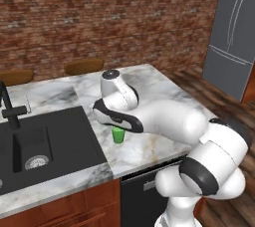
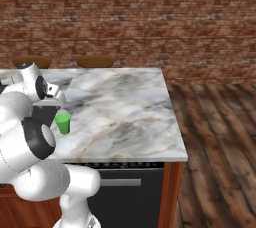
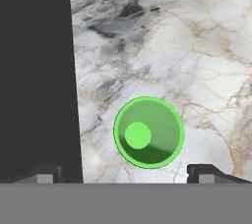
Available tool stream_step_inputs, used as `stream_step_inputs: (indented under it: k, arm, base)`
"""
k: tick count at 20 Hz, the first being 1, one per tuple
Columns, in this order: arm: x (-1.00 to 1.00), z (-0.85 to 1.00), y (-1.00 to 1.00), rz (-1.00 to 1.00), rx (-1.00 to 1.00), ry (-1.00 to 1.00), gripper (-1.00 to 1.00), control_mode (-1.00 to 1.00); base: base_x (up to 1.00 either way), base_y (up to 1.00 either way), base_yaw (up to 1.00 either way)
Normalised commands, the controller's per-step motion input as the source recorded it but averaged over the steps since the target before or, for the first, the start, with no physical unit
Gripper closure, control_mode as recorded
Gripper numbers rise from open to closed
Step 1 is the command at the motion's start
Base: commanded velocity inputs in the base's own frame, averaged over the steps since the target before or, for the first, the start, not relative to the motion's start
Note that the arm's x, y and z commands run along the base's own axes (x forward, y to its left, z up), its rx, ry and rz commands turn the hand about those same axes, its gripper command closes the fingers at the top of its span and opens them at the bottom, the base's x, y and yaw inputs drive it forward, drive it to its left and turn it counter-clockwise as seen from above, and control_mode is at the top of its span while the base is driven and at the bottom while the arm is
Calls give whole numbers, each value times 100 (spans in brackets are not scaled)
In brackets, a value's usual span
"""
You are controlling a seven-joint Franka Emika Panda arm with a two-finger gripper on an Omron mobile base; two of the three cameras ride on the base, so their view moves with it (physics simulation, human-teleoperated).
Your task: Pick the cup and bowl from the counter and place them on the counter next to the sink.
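The green cup (image 1: 118, 135) stands upright on the marble worktop (image 1: 149, 89) just beside the black sink (image 1: 45, 144), at its 3 o'clock, free beneath the wide-open, empty pincer (image 3: 123, 171), so judging by this the bowl remains.

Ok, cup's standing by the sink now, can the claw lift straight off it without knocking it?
Probably yes. In the hand view the claw is open, its fingertips wide of the upright green cup, which stands free on the marble counter beside the sink. Nothing sits above it.
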Motion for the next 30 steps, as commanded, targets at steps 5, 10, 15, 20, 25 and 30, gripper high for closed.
stream_step_inputs:
  k: [5,10,15,20,25,30]
  arm:
    - [-17,64,-48,0,0,14,-100,-100]
    - [-26,63,-80,0,0,11,-100,-100]
    - [-46,34,-87,0,0,11,-100,-100]
    - [-71,0,-73,0,0,2,-100,-100]
    - [-76,0,-31,7,0,0,-100,-100]
    - [-45,0,0,16,0,-1,-100,-100]
  base:
    - [0,0,0]
    - [0,0,0]
    - [0,0,0]
    - [0,0,0]
    - [0,0,0]
    - [0,0,0]
